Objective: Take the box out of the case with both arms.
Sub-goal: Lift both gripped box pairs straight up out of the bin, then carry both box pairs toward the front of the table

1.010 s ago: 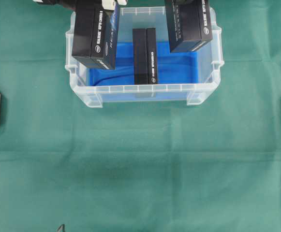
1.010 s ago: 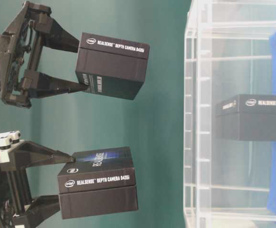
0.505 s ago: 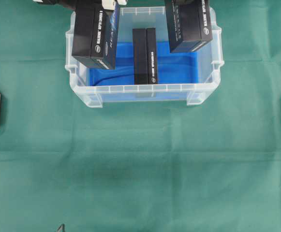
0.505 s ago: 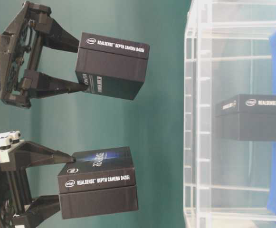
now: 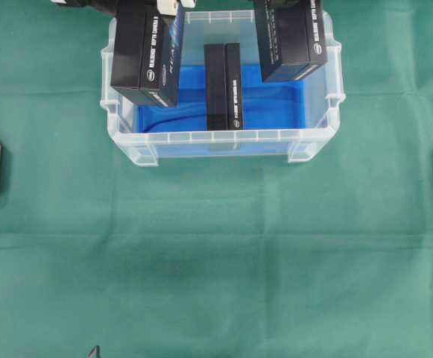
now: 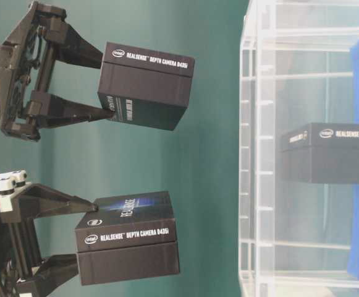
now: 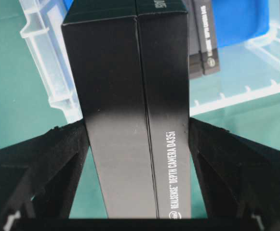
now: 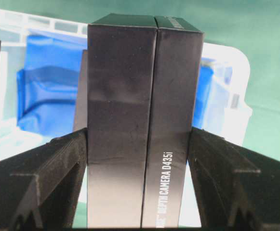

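Box (image 7: 130, 110) between left fingers (image 7: 58, 159)

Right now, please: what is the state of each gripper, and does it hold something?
Left gripper: closed on a black box, lifted above the case.
Right gripper: closed on another black box.

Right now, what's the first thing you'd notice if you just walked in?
Two black boxes hang in the air above the clear bin, each pinched between a robot arm's fingers: the left box over the bin's left end, the right box over its right. A third box stands inside on the blue sheet.
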You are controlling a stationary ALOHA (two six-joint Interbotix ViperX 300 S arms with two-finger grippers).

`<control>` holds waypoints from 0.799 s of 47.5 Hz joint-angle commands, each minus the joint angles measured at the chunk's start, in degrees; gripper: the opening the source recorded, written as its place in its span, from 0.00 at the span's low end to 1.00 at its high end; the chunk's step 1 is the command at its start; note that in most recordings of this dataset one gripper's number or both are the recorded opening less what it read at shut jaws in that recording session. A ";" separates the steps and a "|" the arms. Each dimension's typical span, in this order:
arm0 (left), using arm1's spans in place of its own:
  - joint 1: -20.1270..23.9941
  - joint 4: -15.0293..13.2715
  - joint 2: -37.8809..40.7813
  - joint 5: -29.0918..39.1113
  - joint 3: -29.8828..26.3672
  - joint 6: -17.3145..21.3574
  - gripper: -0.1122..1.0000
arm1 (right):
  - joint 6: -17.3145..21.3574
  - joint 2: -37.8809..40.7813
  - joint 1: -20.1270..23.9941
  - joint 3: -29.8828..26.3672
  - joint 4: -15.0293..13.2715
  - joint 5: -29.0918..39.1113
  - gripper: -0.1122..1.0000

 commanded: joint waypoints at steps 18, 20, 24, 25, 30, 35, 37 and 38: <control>-2.11 0.26 -1.67 -0.09 -1.41 0.09 0.67 | 2.81 -2.37 3.34 -1.58 -0.26 2.29 0.69; -2.72 0.26 -1.76 -0.09 -1.32 0.18 0.67 | 3.78 -2.37 4.04 -1.67 -0.35 2.72 0.69; -3.87 0.26 -1.85 0.35 -1.14 0.26 0.67 | 5.89 -2.37 5.62 -1.67 -0.44 3.60 0.69; -4.22 0.26 -1.85 0.53 -1.14 0.26 0.67 | 6.33 -2.29 5.98 -1.67 -0.44 3.78 0.69; -6.42 0.26 -2.02 1.76 -0.88 0.18 0.67 | 8.35 -2.29 8.00 -1.58 -0.44 4.92 0.69; -8.96 0.26 -2.20 2.11 -0.44 -1.05 0.67 | 10.72 -2.11 10.46 -1.58 -0.44 6.06 0.69; -10.02 0.26 -2.20 2.11 -0.35 -1.67 0.67 | 11.43 -2.11 11.51 -1.58 -0.44 6.24 0.69; -10.55 0.18 -2.20 2.11 -0.26 -2.20 0.67 | 11.69 -2.11 11.95 -1.67 -0.44 6.33 0.69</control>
